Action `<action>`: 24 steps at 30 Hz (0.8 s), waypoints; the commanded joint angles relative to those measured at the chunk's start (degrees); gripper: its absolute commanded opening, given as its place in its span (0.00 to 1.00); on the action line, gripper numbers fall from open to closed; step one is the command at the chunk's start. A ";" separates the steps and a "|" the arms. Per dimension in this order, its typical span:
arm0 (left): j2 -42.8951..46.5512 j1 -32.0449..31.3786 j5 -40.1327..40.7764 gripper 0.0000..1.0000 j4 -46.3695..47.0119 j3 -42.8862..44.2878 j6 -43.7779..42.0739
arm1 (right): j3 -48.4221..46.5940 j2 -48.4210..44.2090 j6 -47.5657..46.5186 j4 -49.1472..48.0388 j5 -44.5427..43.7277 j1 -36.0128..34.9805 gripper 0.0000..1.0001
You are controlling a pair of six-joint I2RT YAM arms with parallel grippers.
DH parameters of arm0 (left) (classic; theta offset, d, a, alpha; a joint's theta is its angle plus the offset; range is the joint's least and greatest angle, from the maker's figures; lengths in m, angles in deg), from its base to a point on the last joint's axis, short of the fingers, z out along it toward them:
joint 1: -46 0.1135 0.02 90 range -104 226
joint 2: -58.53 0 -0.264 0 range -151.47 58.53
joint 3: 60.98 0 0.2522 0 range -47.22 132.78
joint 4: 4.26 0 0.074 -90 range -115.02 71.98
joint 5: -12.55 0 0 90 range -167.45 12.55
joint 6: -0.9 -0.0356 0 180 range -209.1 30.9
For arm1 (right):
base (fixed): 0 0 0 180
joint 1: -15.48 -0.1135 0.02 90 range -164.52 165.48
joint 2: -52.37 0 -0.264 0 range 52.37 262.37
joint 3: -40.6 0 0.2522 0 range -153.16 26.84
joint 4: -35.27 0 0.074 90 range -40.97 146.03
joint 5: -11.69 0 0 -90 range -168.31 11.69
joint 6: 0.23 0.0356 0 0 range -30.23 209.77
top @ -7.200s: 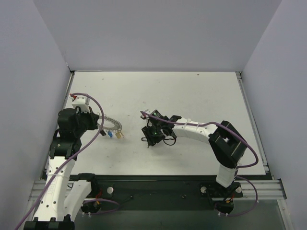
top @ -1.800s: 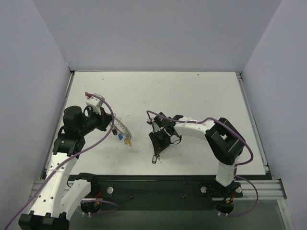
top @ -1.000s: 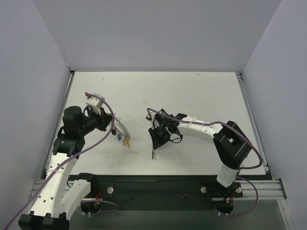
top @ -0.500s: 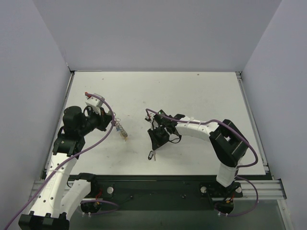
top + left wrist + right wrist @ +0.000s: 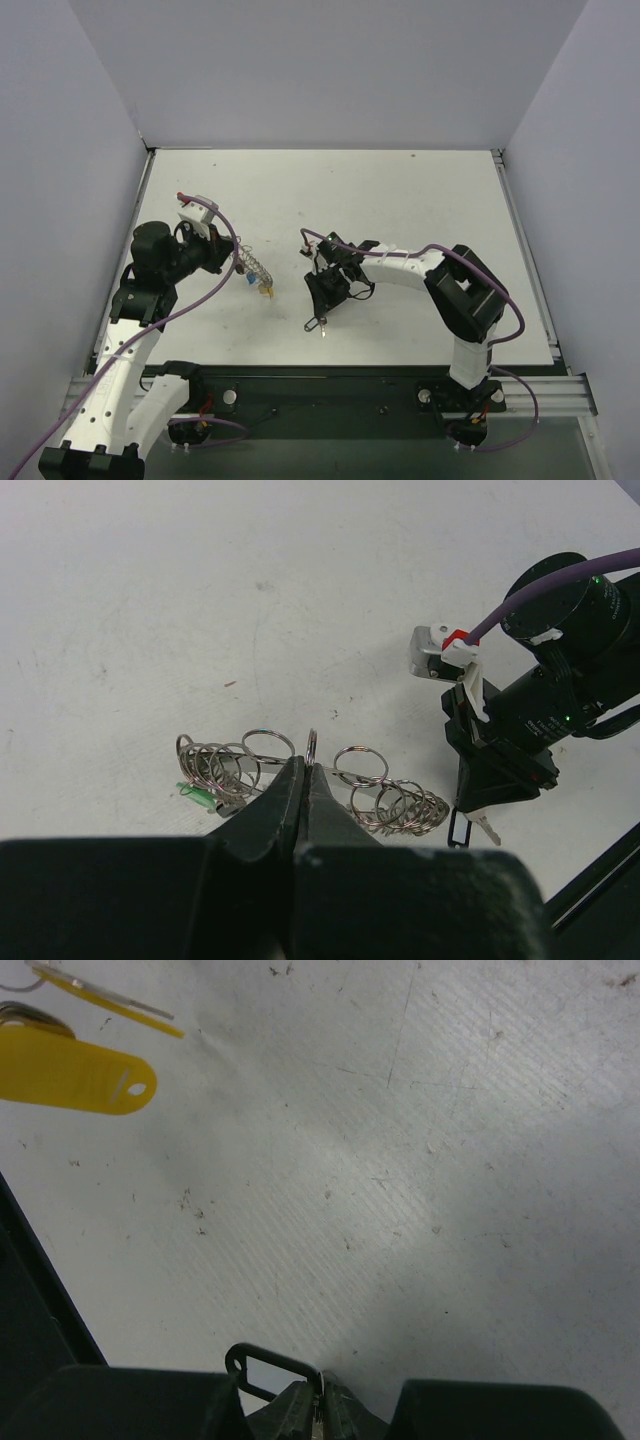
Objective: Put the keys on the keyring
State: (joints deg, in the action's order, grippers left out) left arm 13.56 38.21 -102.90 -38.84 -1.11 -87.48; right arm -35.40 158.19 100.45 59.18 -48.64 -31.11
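Note:
The keyring (image 5: 256, 268) (image 5: 240, 262), a silvery chain of small loops, hangs from my left gripper, with a blue key and a yellow key (image 5: 265, 292) dangling under it. In the left wrist view my left gripper (image 5: 305, 765) is shut on one loop of the keyring (image 5: 395, 800), and a green key (image 5: 200, 795) hangs at its left end. My right gripper (image 5: 321, 303) sits mid-table, shut on a black key (image 5: 314, 325) that sticks out towards the near edge. The right wrist view shows my right gripper (image 5: 320, 1402) pinching the black key (image 5: 275, 1359), with the yellow key (image 5: 75, 1075) at top left.
White table (image 5: 400, 200) with grey walls on three sides. The dark rail (image 5: 330, 385) with both arm bases runs along the near edge. My right gripper (image 5: 480, 790) stands just right of the ring in the left wrist view.
The keyring has been lifted off the table and swings slightly in the left gripper. The right gripper has drifted a little towards the near edge, with the black key.

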 commanded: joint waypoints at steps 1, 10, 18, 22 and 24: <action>1.29 -0.03 -0.30 0.00 3.15 1.18 -0.66 | -0.25 0.09 0.49 -0.22 1.36 -0.43 0.14; 1.20 -0.03 -0.30 0.00 3.15 1.18 -0.66 | 0.01 -0.26 0.48 -0.40 1.09 -0.43 0.00; 1.29 -0.12 -1.00 0.00 3.59 1.26 -0.66 | 0.72 -5.88 -0.65 0.04 -0.05 0.71 0.00; 1.20 -0.29 -2.05 0.00 3.68 1.62 -0.57 | 1.07 -10.45 -3.55 0.31 0.82 2.72 0.00; 1.29 -0.91 -2.76 0.00 3.68 1.88 -0.75 | 1.24 -12.74 -6.87 0.04 3.18 3.26 0.00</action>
State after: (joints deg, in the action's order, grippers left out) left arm 13.69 38.12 -103.23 -38.82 -1.11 -87.85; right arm -34.24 152.09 99.05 58.76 -48.33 -29.51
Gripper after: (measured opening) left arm 0.020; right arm 0.027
